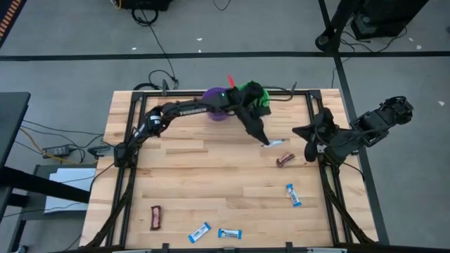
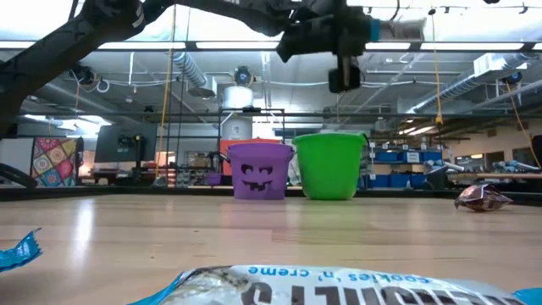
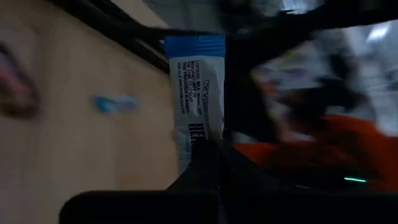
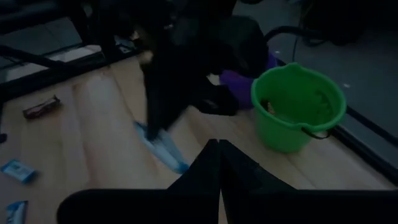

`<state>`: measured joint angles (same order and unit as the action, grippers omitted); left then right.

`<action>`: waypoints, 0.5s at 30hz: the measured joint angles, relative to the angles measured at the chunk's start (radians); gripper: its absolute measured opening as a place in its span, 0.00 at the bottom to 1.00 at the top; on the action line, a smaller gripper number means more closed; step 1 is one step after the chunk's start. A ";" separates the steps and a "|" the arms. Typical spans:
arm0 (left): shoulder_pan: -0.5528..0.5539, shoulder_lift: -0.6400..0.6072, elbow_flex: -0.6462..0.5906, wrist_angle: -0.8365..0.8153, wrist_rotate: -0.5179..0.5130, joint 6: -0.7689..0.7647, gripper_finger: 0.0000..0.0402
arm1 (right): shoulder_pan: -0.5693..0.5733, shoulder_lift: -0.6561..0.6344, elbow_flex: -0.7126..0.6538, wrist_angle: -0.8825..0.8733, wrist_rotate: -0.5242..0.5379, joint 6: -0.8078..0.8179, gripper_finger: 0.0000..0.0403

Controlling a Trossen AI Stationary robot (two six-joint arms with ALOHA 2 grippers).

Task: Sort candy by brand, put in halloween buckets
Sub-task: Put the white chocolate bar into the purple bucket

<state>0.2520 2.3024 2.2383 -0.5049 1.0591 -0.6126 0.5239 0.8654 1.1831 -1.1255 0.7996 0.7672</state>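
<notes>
My left gripper (image 1: 266, 139) reaches out over the middle of the table, in front of the purple bucket (image 2: 258, 169) and the green bucket (image 2: 330, 165), and is shut on a blue-and-white candy bar (image 1: 276, 143). In the low view it hangs high above the table top (image 2: 343, 78). Both buckets stand upright at the far edge. A brown bar (image 1: 285, 161) and a blue bar (image 1: 293, 195) lie right of centre. Another brown bar (image 1: 155, 217) and two blue ones (image 1: 200, 232) (image 1: 230, 233) lie near the front edge. My right gripper (image 4: 219, 155) waits shut at the right edge. My left gripper pinches the blue-and-white bar by one end of its wrapper (image 3: 194, 142) between its two fingers. The fingers slant down toward the table's right. The bar sticks out past the fingertips along them, its blue crimped end (image 3: 194, 45) farthest out. It looks lifted clear of the table.
The green bucket (image 4: 298, 106) is open on top with something small inside (image 4: 270, 107). Black frame rails run along the table's edges (image 1: 320, 112). My right arm (image 1: 344, 137) sits at the right rail. Bare wood lies between the left arm and the front candies.
</notes>
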 joint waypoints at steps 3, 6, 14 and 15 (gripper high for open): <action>0.008 0.000 0.009 0.004 0.138 -0.093 0.00 | 0.000 0.000 0.000 0.000 0.022 -0.024 0.03; 0.001 -0.002 0.010 -0.036 0.146 -0.101 0.00 | 0.000 0.000 0.000 0.000 0.044 -0.046 0.03; -0.033 -0.002 0.009 -0.063 0.129 -0.099 0.00 | 0.000 0.000 0.000 0.000 0.064 -0.094 0.04; -0.037 -0.002 0.009 -0.062 0.129 -0.098 0.00 | 0.000 -0.001 0.000 0.000 0.066 -0.098 0.04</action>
<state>0.2148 2.3009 2.2475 -0.5669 1.1877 -0.7104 0.5238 0.8649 1.1831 -1.1252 0.8659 0.6692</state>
